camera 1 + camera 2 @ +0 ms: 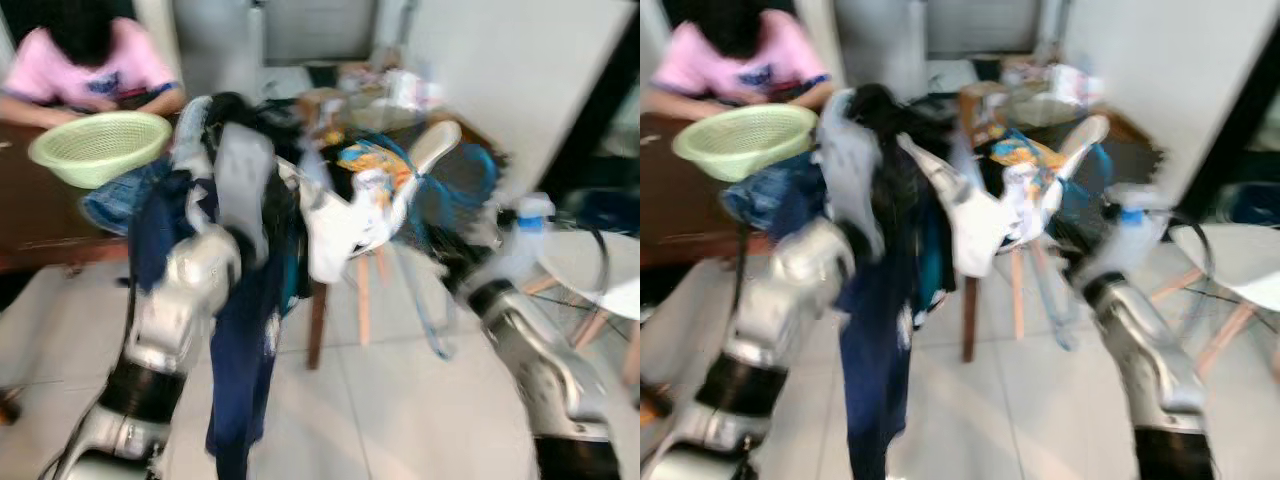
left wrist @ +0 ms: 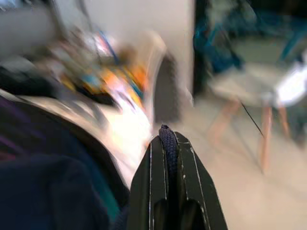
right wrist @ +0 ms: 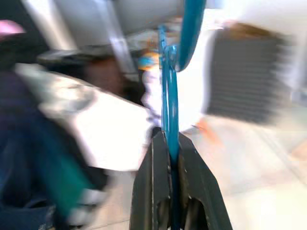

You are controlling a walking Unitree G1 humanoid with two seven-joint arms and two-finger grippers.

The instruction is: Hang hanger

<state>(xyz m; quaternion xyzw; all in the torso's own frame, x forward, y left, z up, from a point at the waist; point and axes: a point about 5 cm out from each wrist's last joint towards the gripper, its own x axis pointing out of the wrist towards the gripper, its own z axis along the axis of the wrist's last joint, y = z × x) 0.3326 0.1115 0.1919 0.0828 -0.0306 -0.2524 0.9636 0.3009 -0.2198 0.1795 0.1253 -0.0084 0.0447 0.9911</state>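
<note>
Both silver arms reach forward through a blurred scene. Nearest, the right gripper is clamped on a teal plastic hanger, whose long shaft runs straight up from the fingers to its hook. The left gripper pinches dark blue fabric. Ahead, clothes drape over a white chair with wooden legs; no rail is discernible, so the hanging spot is uncertain.

Glossy teal plastic hanger; dark woven cloth strap; matt black end effector fingers; glossy tiled floor.
</note>
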